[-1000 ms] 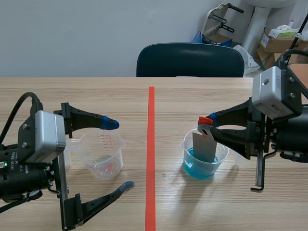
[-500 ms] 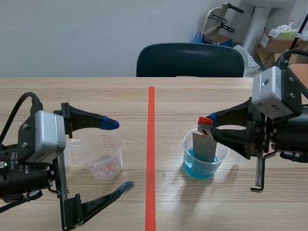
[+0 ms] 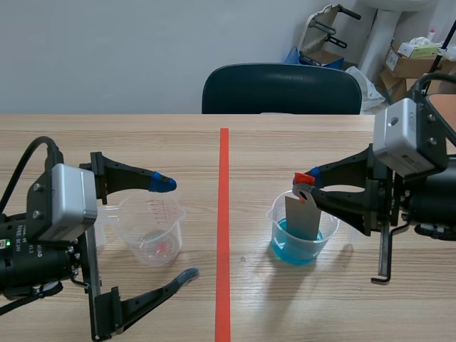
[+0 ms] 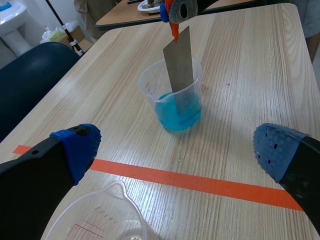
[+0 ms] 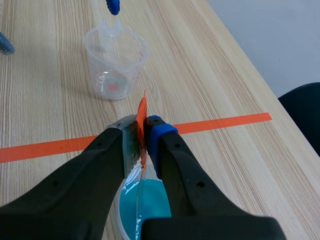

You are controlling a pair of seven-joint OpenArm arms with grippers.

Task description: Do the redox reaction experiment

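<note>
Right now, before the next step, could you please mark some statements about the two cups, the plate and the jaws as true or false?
1. The grey metal plate stands in the cup of blue liquid. True.
2. The left jaws are shut on the clear cup. False: they stand open, with nothing gripped.
3. The right jaws hold the plate by its top end. True.
4. Both cups stand on one side of the red tape line. False: one stands on each side.

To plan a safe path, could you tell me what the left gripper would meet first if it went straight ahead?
Probably the clear cup, already low between its open jaws; beyond it, the cup of blue liquid.
</note>
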